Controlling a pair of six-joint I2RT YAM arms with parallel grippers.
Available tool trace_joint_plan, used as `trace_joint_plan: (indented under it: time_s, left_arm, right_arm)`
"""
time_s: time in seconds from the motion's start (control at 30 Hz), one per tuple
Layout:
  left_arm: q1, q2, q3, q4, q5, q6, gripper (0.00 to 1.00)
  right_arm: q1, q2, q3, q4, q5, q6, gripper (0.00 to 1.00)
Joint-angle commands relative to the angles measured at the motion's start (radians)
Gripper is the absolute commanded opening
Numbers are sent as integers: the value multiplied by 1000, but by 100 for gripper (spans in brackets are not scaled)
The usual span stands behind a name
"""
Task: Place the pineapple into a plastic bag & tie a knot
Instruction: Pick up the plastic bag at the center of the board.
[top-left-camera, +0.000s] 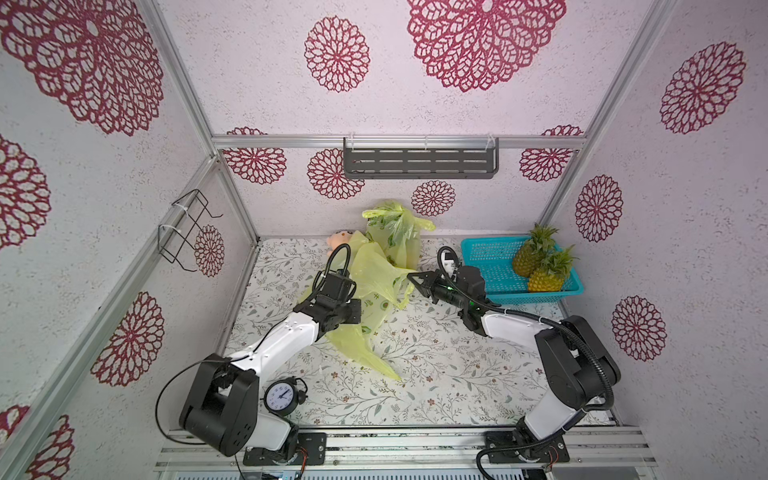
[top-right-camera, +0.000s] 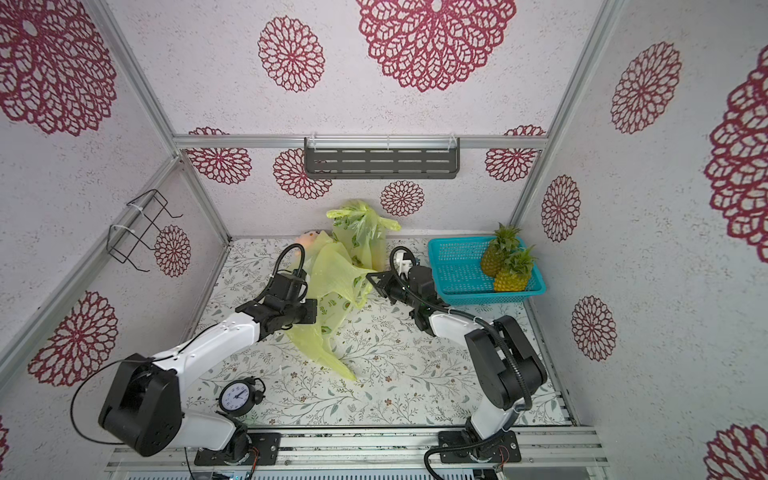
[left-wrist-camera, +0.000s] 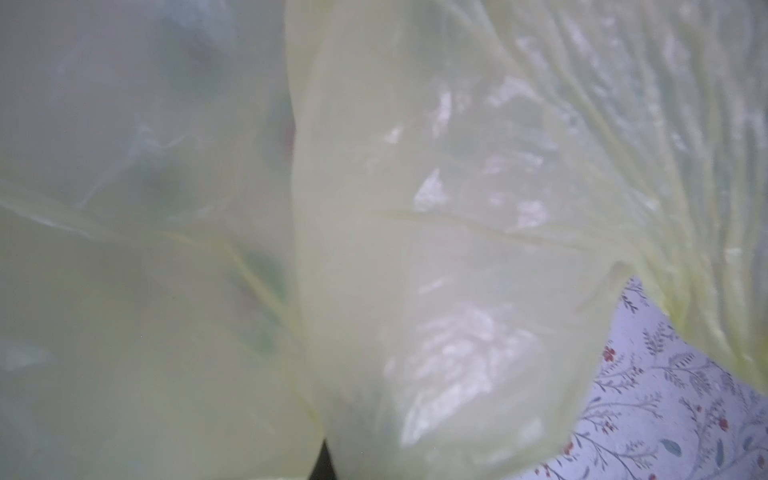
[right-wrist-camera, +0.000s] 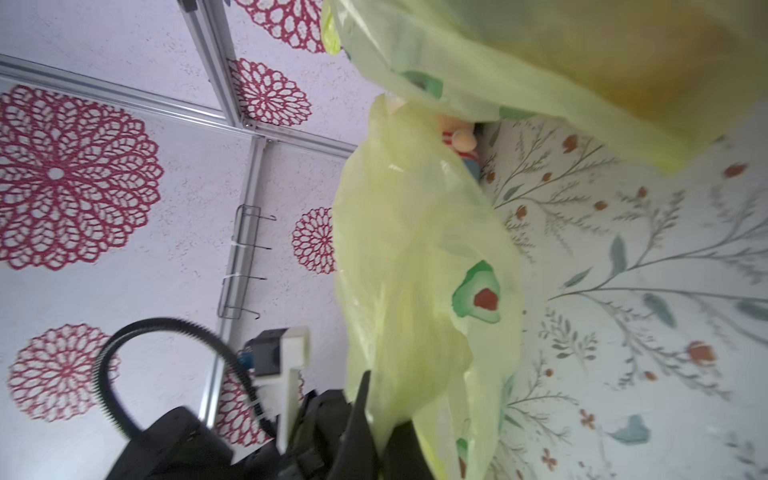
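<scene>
We see the right gripper (top-left-camera: 412, 277) pressed together on a twisted handle of a yellow-green plastic bag (top-left-camera: 376, 276), with that strip lifted off the table. In the right wrist view the film runs between its dark fingers (right-wrist-camera: 360, 415). The left gripper (top-left-camera: 337, 287) is pressed together too. Its tips are buried under the same bag and the left wrist view is filled with pale film, so we cannot tell whether it pinches any plastic.

The bag is translucent and printed with avocados. It spreads beneath the left wrist, rises to a peak between the two arms, and trails toward the front to a narrow tail lying on the floral tablecloth (top-left-camera: 436, 365).

Two pineapples (top-left-camera: 540, 266) stand touching each other in a teal basket (top-left-camera: 486, 257), just beyond the right gripper at the right rear of the table.

Behind the held bag, a second bag (top-left-camera: 392, 237), bunched at the top, stands against the back wall. In the right wrist view something yellow-orange shows through it. A peach-coloured plush toy (top-left-camera: 336, 240) peeks out beside it, partly hidden by film. A black alarm clock (top-left-camera: 282, 395) sits by the left arm's base. A grey slotted shelf (top-left-camera: 419, 164) hangs on the back wall and a wire rack (top-left-camera: 187, 228) on the left wall.
</scene>
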Motion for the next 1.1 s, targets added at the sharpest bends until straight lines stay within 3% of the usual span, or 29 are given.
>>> trace_joint_plan:
  time_s: [0.0, 0.27, 0.5, 0.6, 0.7, 0.83, 0.97, 1.07]
  left_arm:
    - [2, -82, 61, -195, 103, 54, 0]
    - [4, -229, 195, -434, 229, 1, 0]
    - [10, -223, 194, -426, 257, -66, 0]
    - [13, -158, 191, -400, 234, -80, 0]
    - [19, -67, 195, -350, 219, -120, 0]
    - [23, 40, 217, -242, 246, -190, 0]
    - [24, 129, 269, -204, 261, -209, 0]
    - [25, 185, 310, -204, 281, -200, 0]
  right_arm:
    - [-19, -37, 99, -243, 29, -226, 0]
    - [-26, 49, 277, -434, 32, -364, 0]
    - [-26, 124, 373, -508, 25, -414, 2]
    - [-32, 108, 380, -508, -14, -432, 15]
    - [-51, 55, 349, -452, -87, -429, 40]
    - [-100, -44, 262, -428, -121, -437, 65]
    - [-187, -171, 177, -501, -72, -518, 78]
    - [-264, -261, 188, -660, 50, -624, 82]
